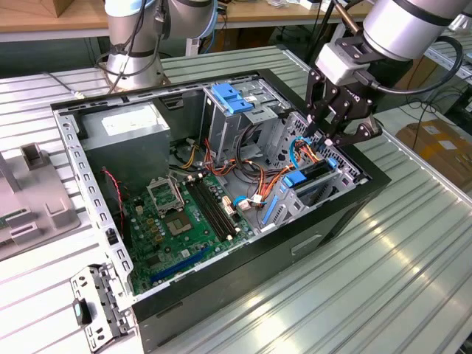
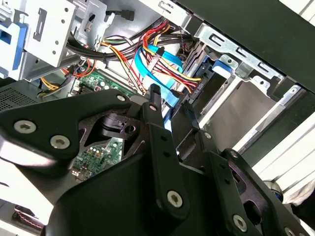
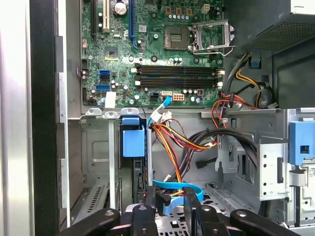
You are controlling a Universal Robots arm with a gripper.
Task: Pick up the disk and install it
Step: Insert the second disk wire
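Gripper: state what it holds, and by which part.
Cannot be told: the gripper is at a blue cable, but no grip on it shows.

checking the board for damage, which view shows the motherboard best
The first wrist view: the motherboard lies face-on, with socket and slots unobstructed. The exterior view shows it obliquely inside the case; the second wrist view shows a sliver behind the gripper.

Cables (image 1: 254,181) crowd the drive bay (image 1: 313,184); motherboard (image 1: 173,221) lies open
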